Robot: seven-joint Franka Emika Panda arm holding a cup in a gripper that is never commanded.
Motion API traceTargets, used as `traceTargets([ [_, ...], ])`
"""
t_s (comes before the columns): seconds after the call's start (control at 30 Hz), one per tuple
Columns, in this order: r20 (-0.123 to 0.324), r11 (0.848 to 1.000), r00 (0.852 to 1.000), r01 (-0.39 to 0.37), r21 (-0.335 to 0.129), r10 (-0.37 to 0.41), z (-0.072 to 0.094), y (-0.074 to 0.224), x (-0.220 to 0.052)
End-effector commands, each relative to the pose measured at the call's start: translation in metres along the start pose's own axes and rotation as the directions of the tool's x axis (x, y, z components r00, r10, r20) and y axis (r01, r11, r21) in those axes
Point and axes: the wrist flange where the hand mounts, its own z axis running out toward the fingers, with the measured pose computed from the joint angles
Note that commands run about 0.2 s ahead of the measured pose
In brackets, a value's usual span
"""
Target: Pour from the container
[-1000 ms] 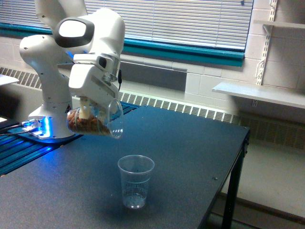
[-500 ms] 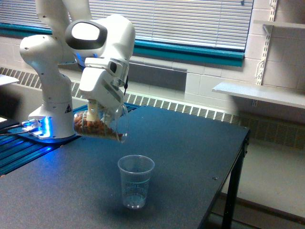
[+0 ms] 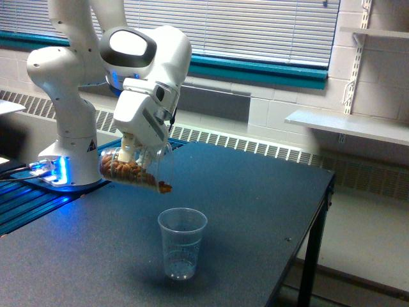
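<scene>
Receiving cup: a narrow clear cup (image 3: 182, 242) with small printed dots stands upright on the near part of the dark table (image 3: 255, 211); it looks empty.
Container: the wide clear tumbler (image 3: 137, 168) hangs in the air above the table, up and to the exterior view's left of the upright cup and apart from it. It is tipped well past level, its mouth turned down toward the right.
Contents: brown pieces (image 3: 124, 171) lie along the tumbler's lower side, and a few have reached the rim (image 3: 165, 187).
Gripper: the gripper (image 3: 137, 153) is clamped on the tumbler from above, its pale fingers (image 3: 128, 152) pressed against the clear wall.
Arm: the white arm (image 3: 147, 70) bends over the tumbler; its base (image 3: 67, 163) sits at the far left, lit blue.
Background: window blinds (image 3: 255, 25), a radiator grille (image 3: 243, 144) and a wall shelf (image 3: 348, 125) on the right.
</scene>
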Motion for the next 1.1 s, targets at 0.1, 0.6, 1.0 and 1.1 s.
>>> traceTargets([
  [0.1,-0.019,0.999,1.0,0.01,-0.044,-0.011,-0.007,-0.007,0.005],
  [0.6,-0.03,0.993,0.998,0.049,-0.105,-0.053,-0.014,-0.016,0.011],
  [1.0,-0.049,0.987,0.994,0.09,-0.134,-0.097,-0.018,-0.02,0.014],
  [1.1,-0.049,0.985,0.993,0.099,-0.143,-0.107,-0.019,-0.019,0.016],
])
